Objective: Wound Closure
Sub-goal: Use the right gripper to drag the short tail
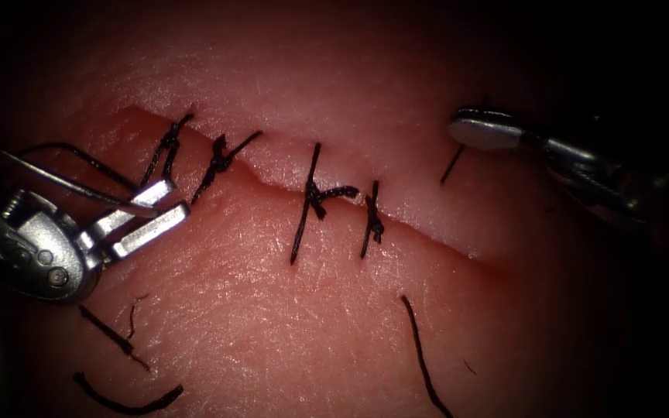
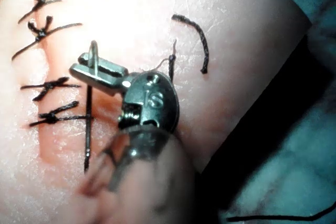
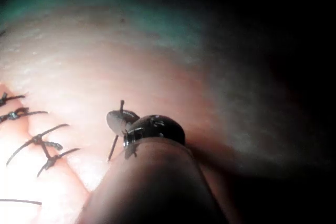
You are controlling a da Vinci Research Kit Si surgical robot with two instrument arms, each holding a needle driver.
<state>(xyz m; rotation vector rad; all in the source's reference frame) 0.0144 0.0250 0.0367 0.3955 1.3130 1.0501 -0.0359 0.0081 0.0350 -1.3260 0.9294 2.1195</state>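
Endoscope: left end effector (image 1: 170, 210) grips needle (image 1: 71, 184), right end effector (image 1: 483, 129) above cut (image 1: 427, 232)

Both pincers, left (image 1: 152, 213) and right (image 1: 485, 130), are polished, glossy metal that catches the light. The tissue (image 1: 288, 325) looks moist and shiny, its surface finely wrinkled. The needle (image 1: 63, 182) is thin, smooth bright wire, and the dark thread (image 1: 307, 197) looks matt and slightly fuzzy.

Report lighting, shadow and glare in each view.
Endoscope view: light pools on the tissue mid-frame and the edges fall dark; glare on the left tool, shut on the needle near one end, with the needle out of the tissue by the left end of the cut. Left wrist view: tissue strongly lit. Right wrist view: the right tool, shut on the thread, stands against deep shadow.
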